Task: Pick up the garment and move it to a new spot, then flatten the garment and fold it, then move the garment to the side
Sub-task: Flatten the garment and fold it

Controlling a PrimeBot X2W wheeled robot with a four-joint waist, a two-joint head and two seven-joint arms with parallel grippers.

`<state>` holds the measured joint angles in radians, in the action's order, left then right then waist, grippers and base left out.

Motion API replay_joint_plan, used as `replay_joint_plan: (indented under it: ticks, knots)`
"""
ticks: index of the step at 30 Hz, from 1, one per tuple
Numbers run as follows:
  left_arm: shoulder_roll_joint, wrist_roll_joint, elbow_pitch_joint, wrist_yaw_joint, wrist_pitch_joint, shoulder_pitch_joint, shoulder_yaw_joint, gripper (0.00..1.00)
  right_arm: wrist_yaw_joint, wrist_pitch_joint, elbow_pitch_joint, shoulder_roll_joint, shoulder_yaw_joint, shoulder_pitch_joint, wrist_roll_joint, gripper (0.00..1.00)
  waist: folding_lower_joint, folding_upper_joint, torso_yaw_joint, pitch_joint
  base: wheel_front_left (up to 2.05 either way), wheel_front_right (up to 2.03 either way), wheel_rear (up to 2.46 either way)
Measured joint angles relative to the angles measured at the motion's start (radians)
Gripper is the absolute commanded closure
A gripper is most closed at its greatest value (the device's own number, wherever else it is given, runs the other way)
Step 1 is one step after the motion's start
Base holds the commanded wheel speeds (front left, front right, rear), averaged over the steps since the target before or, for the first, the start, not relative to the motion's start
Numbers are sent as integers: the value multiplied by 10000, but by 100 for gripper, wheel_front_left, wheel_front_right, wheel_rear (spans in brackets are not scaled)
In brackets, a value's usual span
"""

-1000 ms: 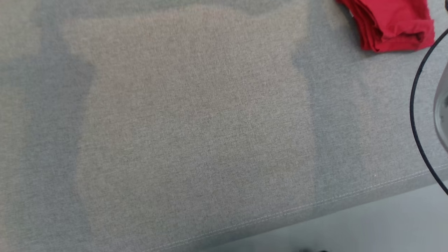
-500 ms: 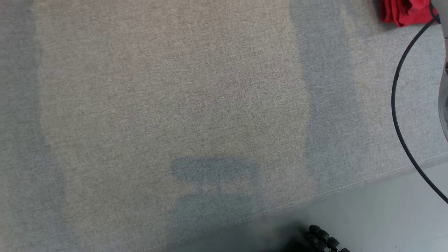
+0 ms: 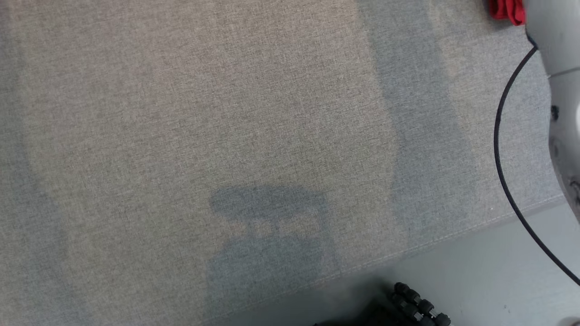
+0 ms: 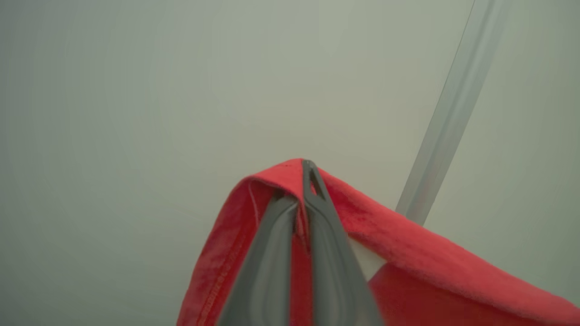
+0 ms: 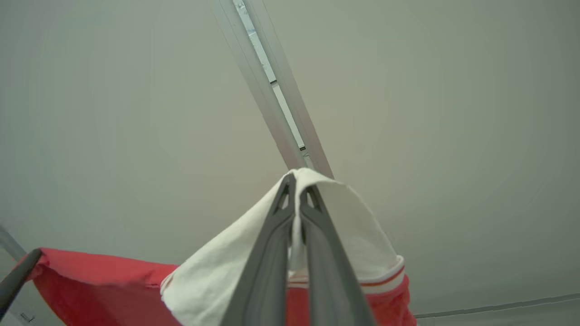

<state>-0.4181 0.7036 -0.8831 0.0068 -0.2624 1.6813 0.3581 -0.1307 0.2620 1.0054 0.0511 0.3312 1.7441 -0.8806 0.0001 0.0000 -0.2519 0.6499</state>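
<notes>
Garment (image 4: 408, 253) hem pinched in left claw (image 4: 302, 181), white edge in right claw (image 5: 298, 185) (both clenched), open room beyond.

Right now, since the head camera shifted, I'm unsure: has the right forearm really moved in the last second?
Yes: the right forearm came leftward, nearer the white speck by the table's seam.

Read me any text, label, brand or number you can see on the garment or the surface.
None can be read. The red and white garment shows no print or label text, and the grey fabric surface is plain.
</notes>
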Motion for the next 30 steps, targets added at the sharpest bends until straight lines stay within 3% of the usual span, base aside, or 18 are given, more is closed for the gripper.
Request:
replay_joint_plan:
  ticks: [6,12,18,21,26,30]
  knots:
    - [-86,307,-257,-874,0,-697,-125,100,2,-176,-1135,-15,1569,-1153,-951,100,0,0,25,-10,0,0,0]
    - [-150,1064,199,-1290,0,-1787,-244,100,0,-500,-2573,336,2050,-2709,-1356,100,-1,0,216,-244,0,0,0]
    - [-575,2034,1551,-1338,92,-4147,-431,100,2,-771,-4502,1848,2128,-5414,-1574,100,-1,0,486,-745,0,0,0]
    - [-566,2698,2953,-1346,205,-6002,-270,100,2,-754,-5206,2378,1908,-7091,-1641,100,-2,0,632,-1092,0,0,0]
    - [-700,3154,4974,-1342,186,-9301,52,100,2,-577,-6422,2817,1507,-9788,-1758,100,-2,0,891,-1777,0,0,0]
    - [-673,3413,6078,-1007,84,-11501,-52,100,2,-399,-7400,2951,1298,-11644,-1603,100,-2,0,1076,-2393,0,0,0]
